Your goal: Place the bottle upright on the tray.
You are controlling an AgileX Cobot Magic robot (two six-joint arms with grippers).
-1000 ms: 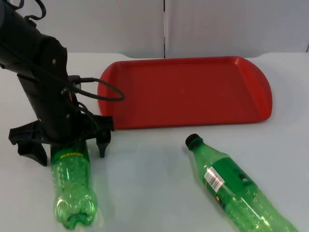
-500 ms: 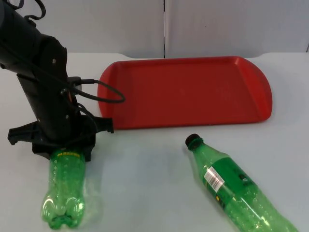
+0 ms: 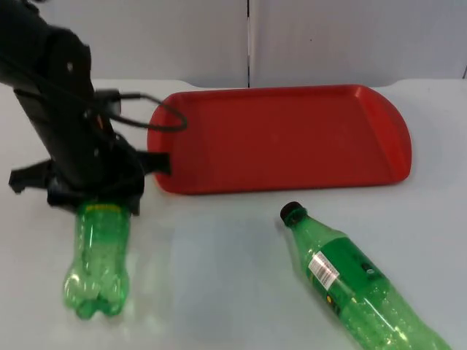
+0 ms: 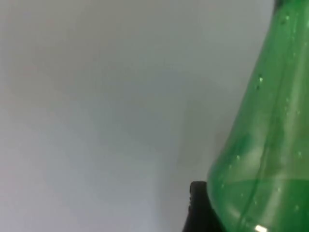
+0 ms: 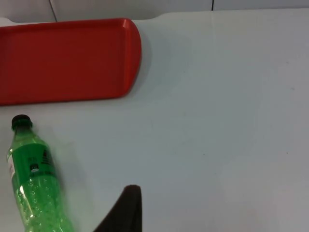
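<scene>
From above, the left gripper (image 3: 98, 208) clenches the bottle (image 3: 97, 259) near its neck, base pointing away from the tray (image 3: 292, 135). A second bottle (image 3: 350, 281) lies near. The left wrist shows slick green plastic; it could swing or slip. Right gripper (image 5: 123, 210) waits, jaws open.

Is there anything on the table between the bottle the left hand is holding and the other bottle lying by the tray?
No. In the top view, only bare white table lies between the held bottle and the capped bottle.
</scene>
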